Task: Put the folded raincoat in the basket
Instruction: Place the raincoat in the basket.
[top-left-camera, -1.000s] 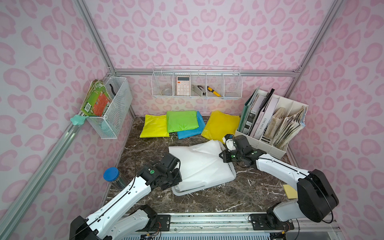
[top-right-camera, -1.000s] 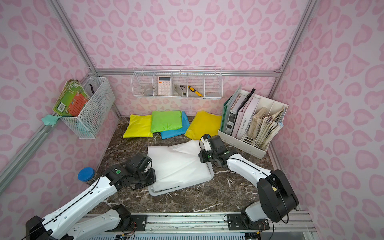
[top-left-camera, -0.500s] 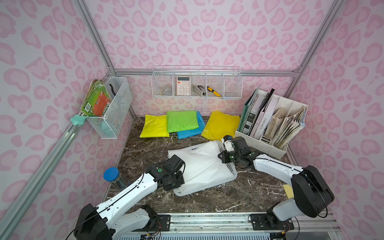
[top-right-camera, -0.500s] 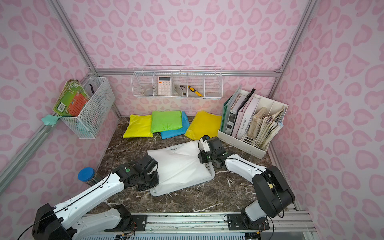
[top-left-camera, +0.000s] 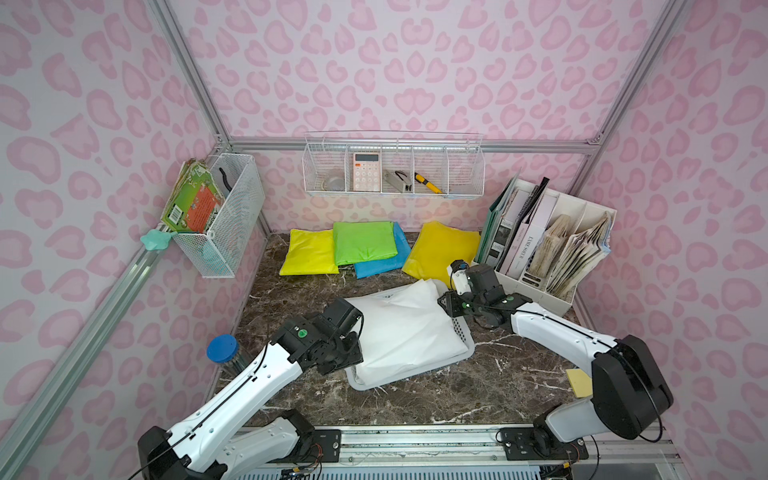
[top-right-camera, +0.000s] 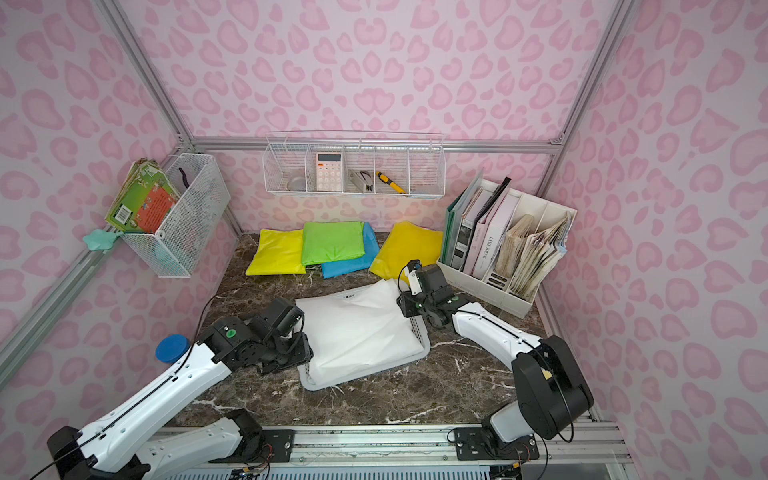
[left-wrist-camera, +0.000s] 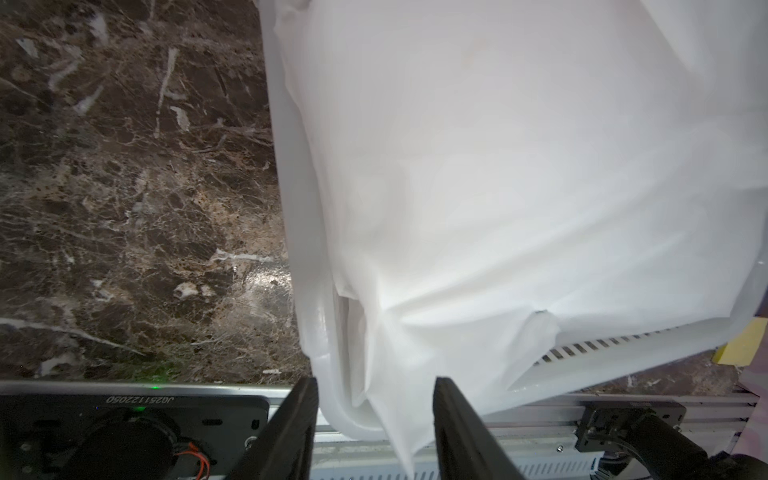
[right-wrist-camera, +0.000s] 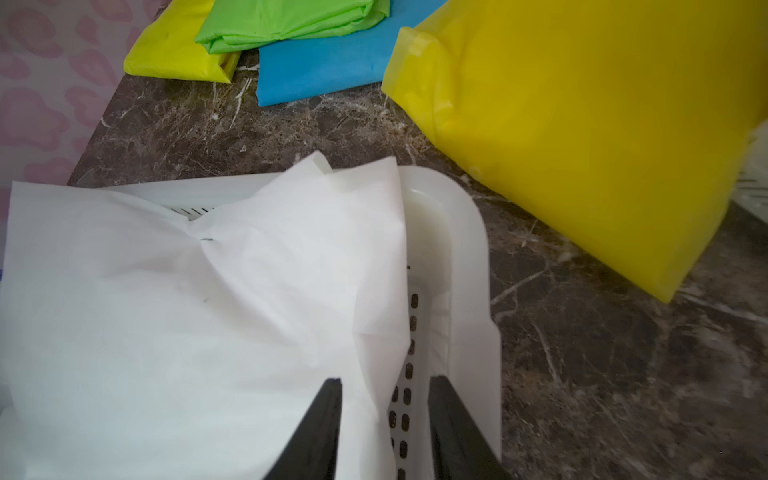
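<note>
The folded white raincoat (top-left-camera: 405, 328) (top-right-camera: 357, 328) lies in the low white basket (top-left-camera: 462, 330) (top-right-camera: 417, 328) at the middle of the table, in both top views. It fills the basket and bulges over the rim. My left gripper (left-wrist-camera: 376, 380) (top-left-camera: 354, 362) is at the basket's near left corner, open, with a slack raincoat corner (left-wrist-camera: 395, 374) and the basket rim (left-wrist-camera: 320, 328) between its jaws. My right gripper (right-wrist-camera: 384, 380) (top-left-camera: 446, 301) is at the far right corner, open, with the raincoat's edge (right-wrist-camera: 374, 332) and the perforated wall (right-wrist-camera: 409, 365) between its jaws.
Yellow (top-left-camera: 307, 253), green (top-left-camera: 363, 241), blue (top-left-camera: 380, 262) and yellow (top-left-camera: 442, 251) folded raincoats lie along the back. A white file organiser (top-left-camera: 544, 249) stands at the right. Wire baskets (top-left-camera: 226, 220) (top-left-camera: 392, 170) hang on the walls. A blue-lidded jar (top-left-camera: 222, 349) and a yellow pad (top-left-camera: 579, 382) lie near the front.
Both grippers have gone from shut to open and let go of the raincoat, which has settled down into the basket. The left arm has risen slightly.
</note>
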